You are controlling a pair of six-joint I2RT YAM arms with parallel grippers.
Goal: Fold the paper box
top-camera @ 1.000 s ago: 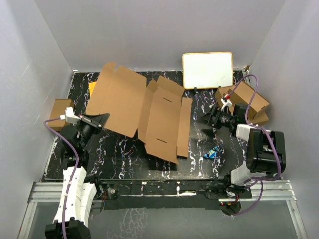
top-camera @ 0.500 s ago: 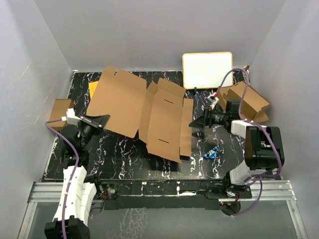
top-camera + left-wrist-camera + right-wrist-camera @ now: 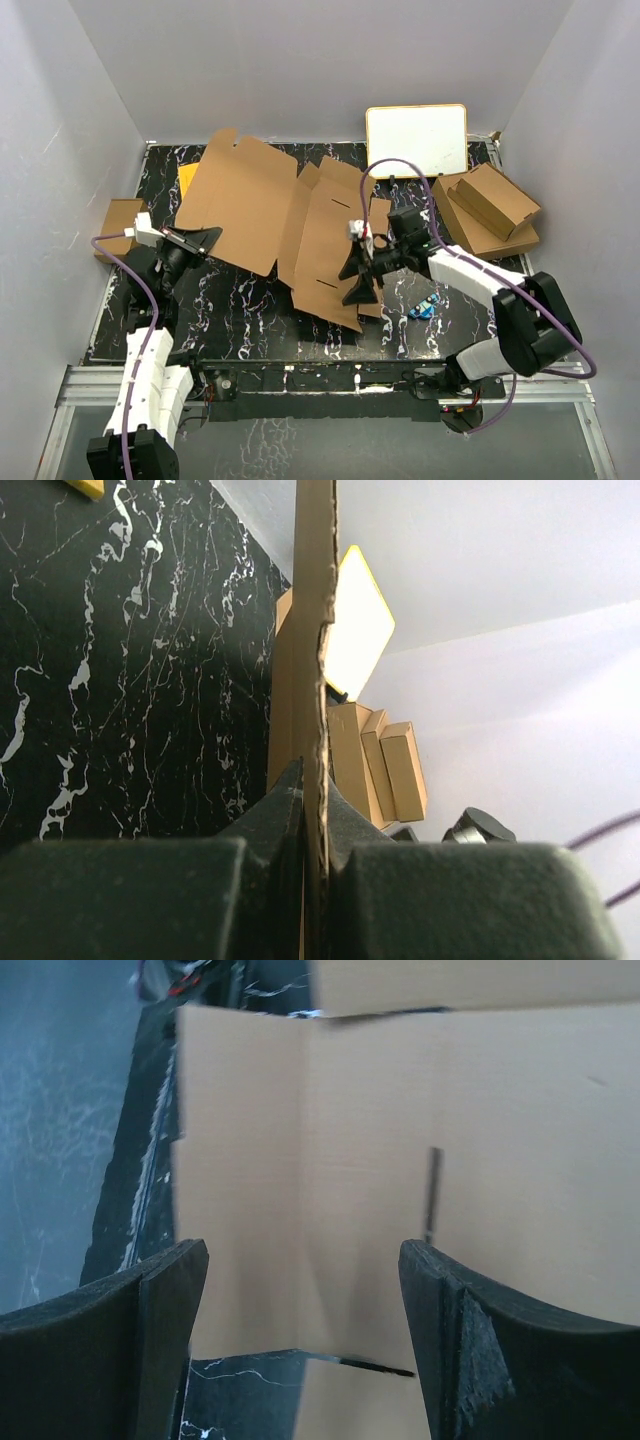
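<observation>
The paper box [image 3: 290,215] lies unfolded on the black marbled table [image 3: 230,310], a large brown cardboard sheet with flaps and slots. Its left panel is lifted at the near left edge, where my left gripper [image 3: 208,239] is shut on it. In the left wrist view the cardboard edge [image 3: 318,630] runs straight up, pinched at my left gripper [image 3: 315,785]. My right gripper [image 3: 354,282] hovers open over the box's right panel near its front corner. The right wrist view shows that panel [image 3: 400,1140] with a slot, and nothing held in my right gripper [image 3: 300,1290].
A whiteboard [image 3: 416,140] stands at the back right. A folded cardboard box [image 3: 490,205] lies right of it. A small brown box [image 3: 118,222] sits at the table's left edge, a yellow card [image 3: 185,177] near the back left, and a small blue object [image 3: 428,306] at the front right.
My right arm has swung left from beside the folded box at the right to above the paper box's right panel, still open. The left gripper keeps its grip in place.
</observation>
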